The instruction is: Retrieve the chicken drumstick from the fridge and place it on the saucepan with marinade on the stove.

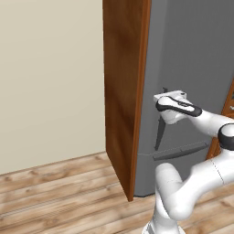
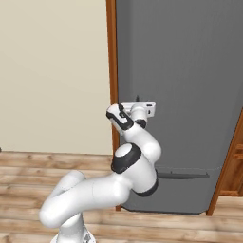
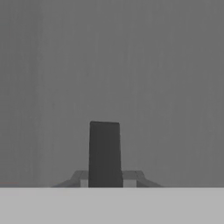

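Closed grey fridge (image 2: 190, 71) with brown wooden side panel (image 2: 112, 57), beige wall (image 2: 52, 71) at left, wood floor (image 2: 28, 166) below. White arm (image 2: 118, 175) raised, gripper (image 2: 138, 100) against fridge door.

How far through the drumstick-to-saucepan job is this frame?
Early. Done: the arm has reached the fridge, whose door looks closed. In hand: the gripper is shut on the door's dark handle, seen between the fingertips in the hand view. Left: pull the door open, take out the drumstick, carry it to the saucepan on the stove.
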Available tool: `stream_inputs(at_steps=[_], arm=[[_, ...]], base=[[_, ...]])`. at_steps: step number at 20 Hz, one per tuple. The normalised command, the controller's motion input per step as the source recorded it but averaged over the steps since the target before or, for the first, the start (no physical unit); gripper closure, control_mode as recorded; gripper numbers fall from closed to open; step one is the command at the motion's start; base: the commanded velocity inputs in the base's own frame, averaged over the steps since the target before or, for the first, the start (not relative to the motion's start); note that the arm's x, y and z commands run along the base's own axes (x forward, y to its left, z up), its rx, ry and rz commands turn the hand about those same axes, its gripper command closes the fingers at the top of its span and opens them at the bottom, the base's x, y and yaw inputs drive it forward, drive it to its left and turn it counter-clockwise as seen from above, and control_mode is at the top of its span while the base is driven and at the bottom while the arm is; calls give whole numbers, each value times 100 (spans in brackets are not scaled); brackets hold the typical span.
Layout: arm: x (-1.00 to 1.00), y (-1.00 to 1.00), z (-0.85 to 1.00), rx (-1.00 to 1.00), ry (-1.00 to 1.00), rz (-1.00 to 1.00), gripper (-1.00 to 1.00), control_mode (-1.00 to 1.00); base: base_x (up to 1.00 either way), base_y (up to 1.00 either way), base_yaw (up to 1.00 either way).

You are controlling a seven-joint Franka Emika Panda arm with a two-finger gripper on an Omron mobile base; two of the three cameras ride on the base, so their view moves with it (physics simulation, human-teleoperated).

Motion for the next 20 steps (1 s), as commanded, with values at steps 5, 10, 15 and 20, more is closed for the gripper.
stream_inputs(at_steps=[5,10,15,20], arm=[[-33,-21,8,0,15,-1,100,-100],[-49,-46,3,0,15,0,100,-100],[-36,-60,12,0,14,0,100,-100],[-25,-65,10,0,16,0,100,-100]], base=[[0,0,0],[0,0,0],[0,0,0],[0,0,0]])
